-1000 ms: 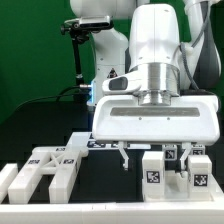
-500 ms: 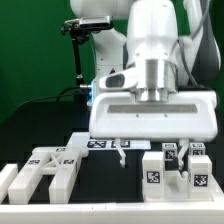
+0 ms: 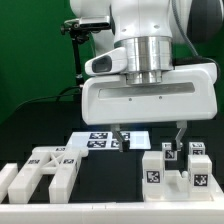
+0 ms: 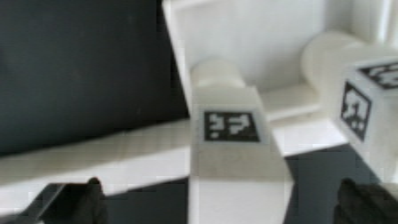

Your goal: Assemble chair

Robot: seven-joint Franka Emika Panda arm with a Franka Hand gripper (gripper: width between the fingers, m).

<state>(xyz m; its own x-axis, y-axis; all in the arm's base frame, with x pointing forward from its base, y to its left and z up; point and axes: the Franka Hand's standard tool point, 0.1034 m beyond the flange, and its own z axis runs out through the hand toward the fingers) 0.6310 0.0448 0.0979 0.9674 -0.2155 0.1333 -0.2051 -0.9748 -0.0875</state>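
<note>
Evidently assembly has hardly begun. Tagged white chair blocks (image 3: 176, 168) sit just below the gripper (image 3: 149, 133), whose jaws stand wide and empty. More chair pieces (image 3: 45, 172) lie well off to its side. Seemingly every joint is left to make.

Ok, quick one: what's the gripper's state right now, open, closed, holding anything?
Gripper: open, jaws spread wide, holding nothing.
</note>
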